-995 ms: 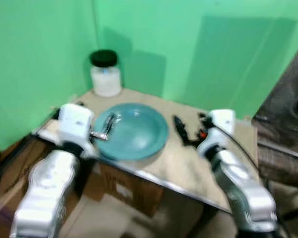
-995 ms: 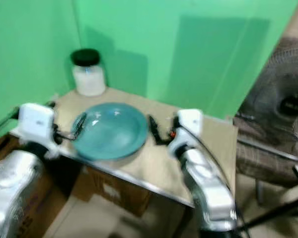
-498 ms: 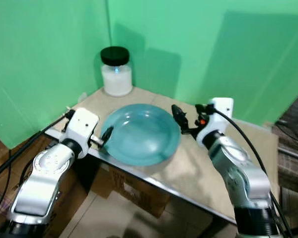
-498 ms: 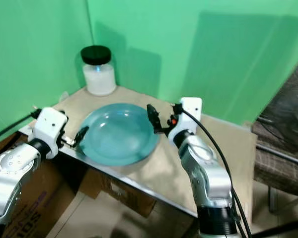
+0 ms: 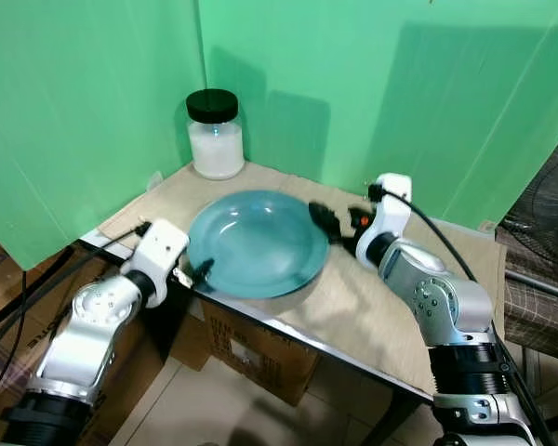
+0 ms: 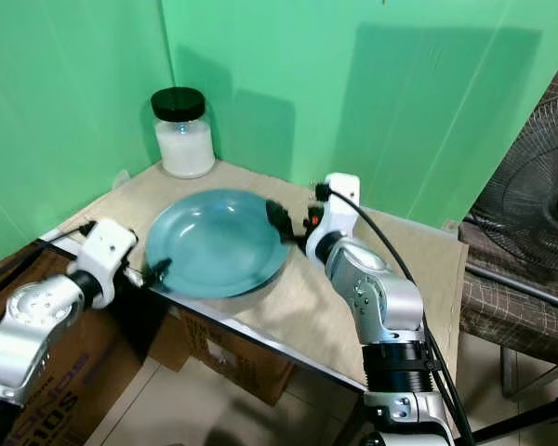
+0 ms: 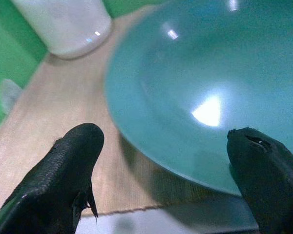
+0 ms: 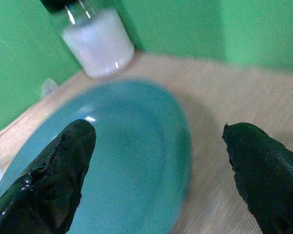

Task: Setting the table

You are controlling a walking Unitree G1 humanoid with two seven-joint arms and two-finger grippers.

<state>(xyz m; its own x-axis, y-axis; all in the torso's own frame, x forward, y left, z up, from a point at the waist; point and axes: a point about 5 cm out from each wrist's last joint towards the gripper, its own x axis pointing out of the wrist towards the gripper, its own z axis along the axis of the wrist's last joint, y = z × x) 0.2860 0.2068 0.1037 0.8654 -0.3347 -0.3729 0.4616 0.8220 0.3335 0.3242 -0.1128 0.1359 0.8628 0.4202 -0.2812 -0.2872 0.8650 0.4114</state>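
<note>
round teal ceramic plate (image 5: 256,242) is lying at the tan counter's (image 5: 418,307) near edge; left end effector (image 5: 201,271) at 8 o'clock, right end effector (image 5: 322,221) at 2 o'clock, both released. uneven squeezing risks tipping it off.

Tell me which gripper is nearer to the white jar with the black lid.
Left. The right gripper sits at the teal plate's right rim, away from the jar's side of the table; the left gripper is at the near left rim, closer to the jar.

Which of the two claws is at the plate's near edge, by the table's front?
The left gripper, open at the teal plate's near rim. The right gripper sits at its far right rim.
</note>
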